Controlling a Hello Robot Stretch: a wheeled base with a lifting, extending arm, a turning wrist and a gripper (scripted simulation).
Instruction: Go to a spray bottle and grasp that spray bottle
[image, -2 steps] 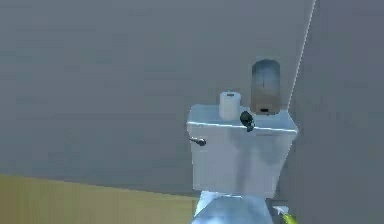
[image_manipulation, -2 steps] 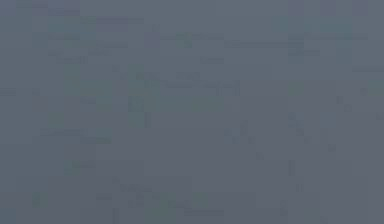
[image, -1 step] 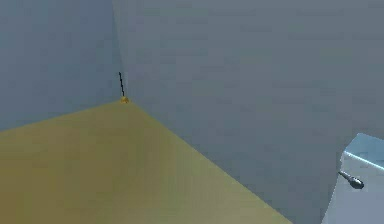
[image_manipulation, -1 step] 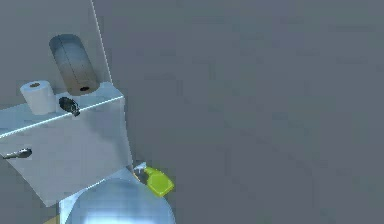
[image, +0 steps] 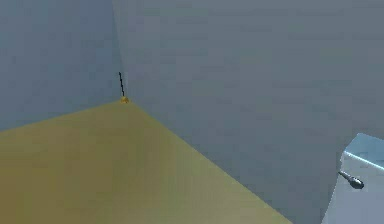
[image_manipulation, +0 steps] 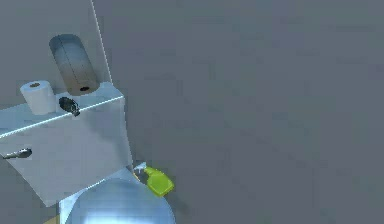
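Observation:
A small yellow-green thing (image_manipulation: 158, 183) with a white bit at one end lies low beside the toilet, against the grey wall, at the arm side view's bottom middle. Its shape is that of a spray bottle. On the toilet tank's lid lies a small dark thing (image_manipulation: 68, 104) with a pale tip.
The white toilet tank (image_manipulation: 70, 145) and rounded lid (image_manipulation: 115, 205) take the arm side view's lower left; the tank's corner (image: 362, 175) is at the forward view's right edge. A white paper roll (image_manipulation: 38, 95) and a grey cylinder (image_manipulation: 75, 63) stand on the tank. A thin dark stick (image: 121, 86) stands in the far corner over yellow floor (image: 90, 170).

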